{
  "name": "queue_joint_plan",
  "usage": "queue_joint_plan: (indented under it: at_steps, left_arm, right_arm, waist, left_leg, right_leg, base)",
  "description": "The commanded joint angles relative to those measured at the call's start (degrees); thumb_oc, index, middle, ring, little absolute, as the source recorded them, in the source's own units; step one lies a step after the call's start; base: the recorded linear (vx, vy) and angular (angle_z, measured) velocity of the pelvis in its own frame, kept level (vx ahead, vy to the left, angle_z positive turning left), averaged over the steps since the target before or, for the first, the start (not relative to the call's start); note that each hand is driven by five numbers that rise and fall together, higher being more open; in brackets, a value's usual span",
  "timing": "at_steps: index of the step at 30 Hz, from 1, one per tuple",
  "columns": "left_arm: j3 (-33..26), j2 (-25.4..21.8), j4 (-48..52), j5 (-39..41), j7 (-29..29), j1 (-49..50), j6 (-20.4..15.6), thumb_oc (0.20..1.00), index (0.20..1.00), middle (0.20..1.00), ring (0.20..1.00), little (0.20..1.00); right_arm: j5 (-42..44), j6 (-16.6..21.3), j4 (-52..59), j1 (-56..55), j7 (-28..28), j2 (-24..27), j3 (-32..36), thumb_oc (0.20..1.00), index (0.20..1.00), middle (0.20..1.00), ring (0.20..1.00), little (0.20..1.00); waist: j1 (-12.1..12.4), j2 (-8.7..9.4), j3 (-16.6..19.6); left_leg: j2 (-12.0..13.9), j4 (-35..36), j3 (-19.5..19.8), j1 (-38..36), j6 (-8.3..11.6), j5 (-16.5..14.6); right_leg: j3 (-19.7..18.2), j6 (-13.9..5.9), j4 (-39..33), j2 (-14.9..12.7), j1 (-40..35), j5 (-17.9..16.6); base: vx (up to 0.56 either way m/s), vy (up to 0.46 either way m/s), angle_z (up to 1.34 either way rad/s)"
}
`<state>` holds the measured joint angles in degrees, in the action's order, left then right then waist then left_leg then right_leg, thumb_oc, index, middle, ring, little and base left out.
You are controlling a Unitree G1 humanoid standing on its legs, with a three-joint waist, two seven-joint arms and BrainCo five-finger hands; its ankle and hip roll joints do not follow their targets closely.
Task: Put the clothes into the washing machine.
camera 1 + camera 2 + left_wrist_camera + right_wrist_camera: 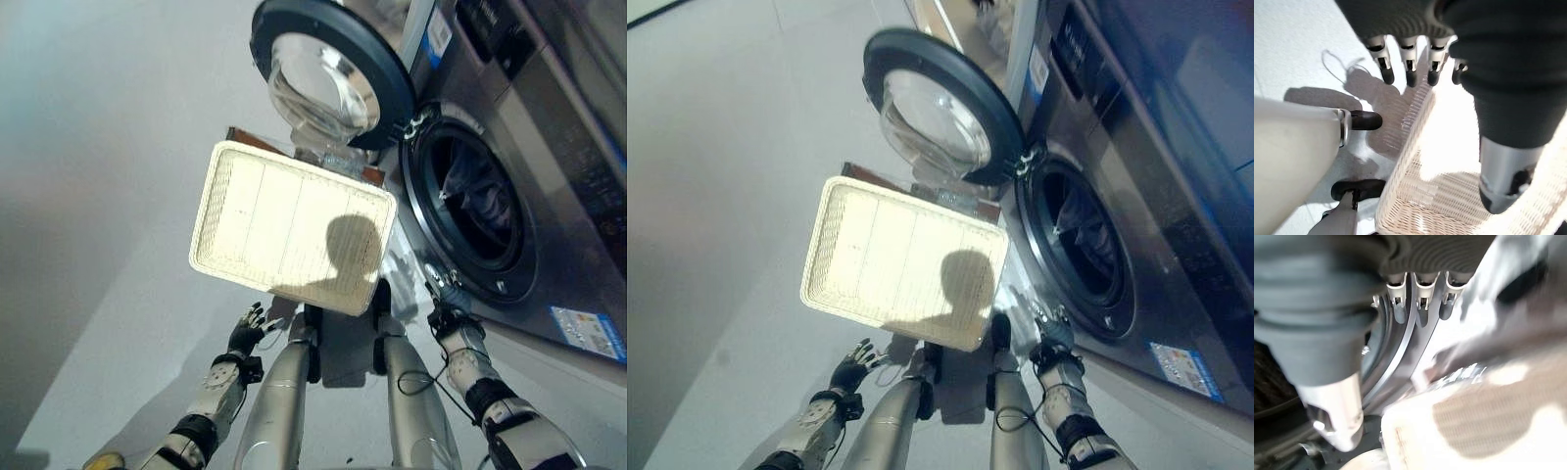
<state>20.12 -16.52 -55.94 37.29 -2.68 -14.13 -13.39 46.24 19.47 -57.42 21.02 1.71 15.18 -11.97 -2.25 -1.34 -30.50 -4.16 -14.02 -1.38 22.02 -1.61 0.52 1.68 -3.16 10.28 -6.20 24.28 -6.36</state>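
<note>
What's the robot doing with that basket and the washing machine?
The white woven basket sits empty on a brown support beside the silver front-loading washing machine. Its round door is wide open, and dark clothes lie inside the drum. The left hand and right hand hang open, holding nothing.

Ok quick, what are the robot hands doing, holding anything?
Left robot hand: open, fingers beside the basket, holding nothing.
Right robot hand: open, beside the washing machine door opening, holding nothing.

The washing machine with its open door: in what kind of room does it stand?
Probably a laundry room. A front-loading washing machine stands with its round door swung open and dark clothes in the drum; a white wicker laundry basket sits before it on a brown support above a plain pale floor.
</note>
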Motion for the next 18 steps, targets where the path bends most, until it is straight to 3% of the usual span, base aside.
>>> queue_joint_plan:
  at_steps: [1, 2, 8, 9, 18]
  left_arm:
    - [-2.63, -0.69, -1.32, -0.55, -3.81, 2.64, 0.08, 1.000, 1.000, 1.000, 1.000, 1.000]
    - [-3.51, -0.58, -4.33, -2.02, -5.67, 3.81, 0.30, 1.000, 1.000, 1.000, 1.000, 1.000]
    - [-5.82, 0.74, -8.33, -4.03, -7.78, 6.51, 1.26, 1.000, 1.000, 1.000, 1.000, 1.000]
    - [-6.47, 1.52, -9.71, -6.74, -8.23, 7.40, 2.53, 1.000, 1.000, 1.000, 1.000, 1.000]
    - [-4.66, 3.27, -13.39, -15.85, -8.67, 8.34, 6.94, 1.000, 1.000, 1.000, 1.000, 1.000]
  right_arm:
    - [-9.73, -2.23, -0.22, -1.80, -1.08, 3.16, -1.16, 1.000, 1.000, 1.000, 1.000, 1.000]
    - [-15.13, -3.62, -5.41, -3.82, -3.34, 3.44, -1.81, 1.000, 1.000, 1.000, 1.000, 1.000]
    - [-25.84, -7.71, -11.02, -8.78, -5.71, 2.98, -1.91, 1.000, 1.000, 1.000, 1.000, 1.000]
    - [-32.12, -9.02, -12.56, -10.73, -5.71, 2.41, -3.05, 1.000, 1.000, 1.000, 1.000, 1.000]
    - [-37.44, -13.54, -11.91, -12.89, -6.62, -0.20, -6.90, 1.000, 1.000, 1.000, 1.000, 1.000]
  waist:
    - [0.78, -0.50, 1.43]
    - [1.18, 0.29, 4.19]
    - [1.59, 1.49, 10.08]
    - [1.94, 1.84, 13.02]
    - [1.98, 2.27, 20.95]
  left_leg:
    - [-0.09, 1.33, -1.56, -4.18, 2.95, -1.77]
    - [0.07, 2.43, -1.56, -6.88, 3.29, -2.44]
    - [0.38, 7.76, -0.84, -14.14, 3.84, -2.19]
    - [0.63, 10.18, -0.71, -17.24, 3.98, -2.15]
    - [1.83, 16.69, -0.58, -25.64, 3.79, -1.47]
  right_leg:
    - [3.03, -1.30, 1.19, 2.18, -3.92, 3.75]
    - [3.09, -1.67, -1.28, 2.00, -7.21, 3.47]
    - [3.79, -2.19, -7.43, 2.38, -15.52, 2.73]
    - [4.39, -2.39, -9.58, 2.73, -18.64, 2.57]
    - [4.21, -1.94, -11.57, 4.74, -26.22, 4.52]
  base:
    - [0.13, -0.017, 0.00]
    - [0.15, -0.028, -0.01]
    - [0.16, -0.038, 0.01]
    - [0.15, -0.047, 0.03]
    - [0.11, -0.039, 0.02]
